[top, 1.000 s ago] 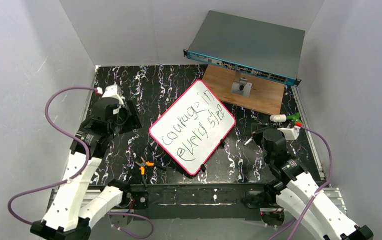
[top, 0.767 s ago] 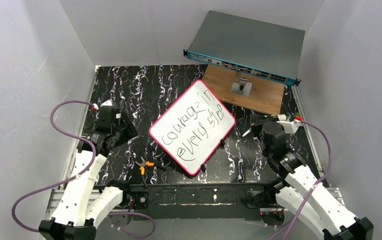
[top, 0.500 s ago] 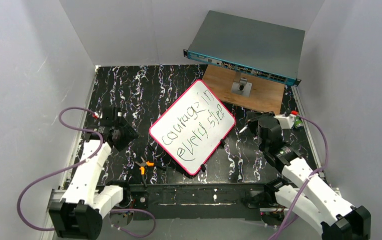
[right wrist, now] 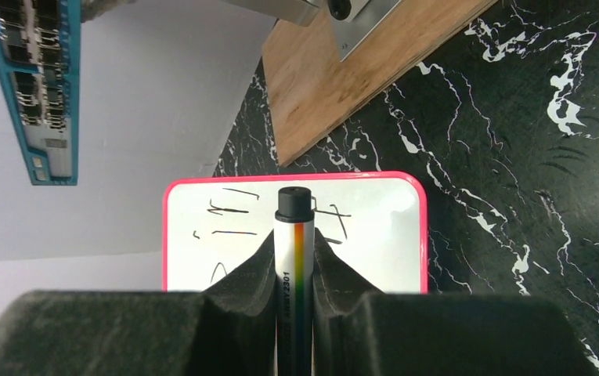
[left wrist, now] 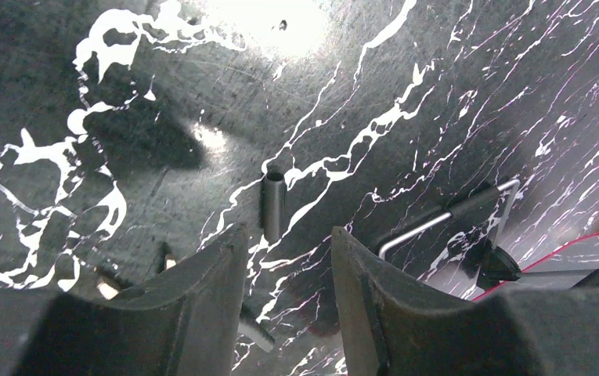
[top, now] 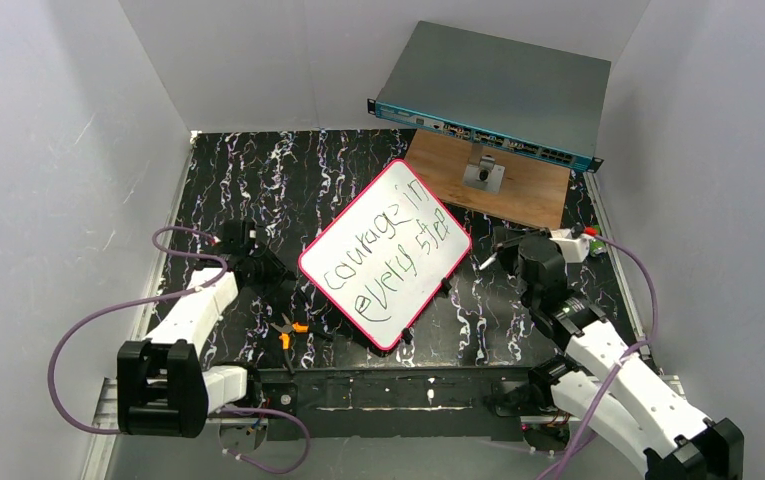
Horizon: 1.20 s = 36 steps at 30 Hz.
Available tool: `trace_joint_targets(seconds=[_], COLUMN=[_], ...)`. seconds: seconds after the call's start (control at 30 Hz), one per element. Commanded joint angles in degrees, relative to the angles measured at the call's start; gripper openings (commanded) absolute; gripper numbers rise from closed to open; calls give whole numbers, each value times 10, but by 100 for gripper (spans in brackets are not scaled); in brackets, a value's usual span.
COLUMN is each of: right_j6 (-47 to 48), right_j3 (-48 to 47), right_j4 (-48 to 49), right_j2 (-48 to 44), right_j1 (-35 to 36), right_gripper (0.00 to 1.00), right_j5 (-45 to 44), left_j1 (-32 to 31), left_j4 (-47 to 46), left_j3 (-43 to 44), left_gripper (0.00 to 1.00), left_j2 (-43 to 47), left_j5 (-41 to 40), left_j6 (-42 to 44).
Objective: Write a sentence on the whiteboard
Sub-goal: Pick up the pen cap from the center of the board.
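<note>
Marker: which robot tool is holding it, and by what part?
The right tool grips the marker around its rainbow-striped barrel, with the black end poking out past the fingers. The left tool holds nothing.

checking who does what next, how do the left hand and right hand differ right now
The left hand has its jaws apart with nothing between them; the right hand is shut on the marker. The left hand faces bare black marbled table with a small dark cylinder lying on it; the right hand faces the whiteboard. Both flank the whiteboard, one each side.
</note>
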<state>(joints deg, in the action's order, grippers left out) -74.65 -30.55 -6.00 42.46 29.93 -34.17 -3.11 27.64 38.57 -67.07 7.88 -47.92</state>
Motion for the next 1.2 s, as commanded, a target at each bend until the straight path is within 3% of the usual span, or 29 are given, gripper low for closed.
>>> trace_joint_targets(seconds=[0.0, 0.37, 0.87, 1.17], right_j6=[1, -3, -12, -16], right_j3=[9, 26, 45, 49], right_j4=[-6, -87, -119, -134], right_j2=[-44, -134, -177, -191], right_j1=[0, 0, 0, 0], right_gripper=[1, 1, 1, 1], right_j5=[-26, -55, -67, -76], left_j1=[-4, -11, -47, -74], left_j4=[-66, -97, 16, 71], left_j3=[-23, 0, 62, 79], left_gripper=[41, 37, 32, 30], left_j2=[-19, -107, -143, -175], left_j5=[28, 34, -23, -92], left_j6=[10, 56, 67, 8])
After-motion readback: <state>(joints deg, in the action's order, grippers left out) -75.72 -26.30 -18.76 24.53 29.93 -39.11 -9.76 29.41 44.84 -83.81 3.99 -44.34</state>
